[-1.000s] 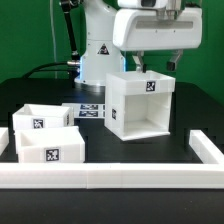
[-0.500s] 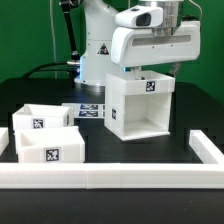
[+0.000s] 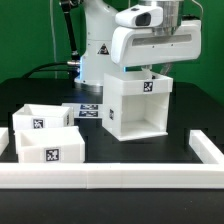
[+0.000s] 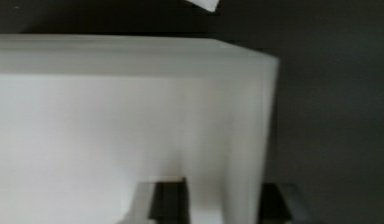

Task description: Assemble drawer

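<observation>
The drawer's large white cube-like casing (image 3: 140, 105) stands on the black table, its open side facing the front and a tag on its top front face. My gripper (image 3: 156, 70) has come down on the casing's upper wall at the exterior view's right. In the wrist view the casing (image 4: 118, 110) fills most of the picture, and my gripper (image 4: 224, 203) has one dark finger (image 4: 168, 203) on each side of a wall edge, pressed against it. Two shallow white trays (image 3: 44, 118) (image 3: 50, 148) with tags sit at the exterior view's left.
Long white border rails run along the front (image 3: 100, 178) and the exterior view's right (image 3: 205, 150). The marker board (image 3: 90, 110) lies flat between the trays and the casing. The robot's base stands behind the casing.
The gripper has come down from above the casing onto its upper wall. In the last half second it has hardly moved. The casing has shifted slightly to the exterior view's left; the trays have stayed in place.
</observation>
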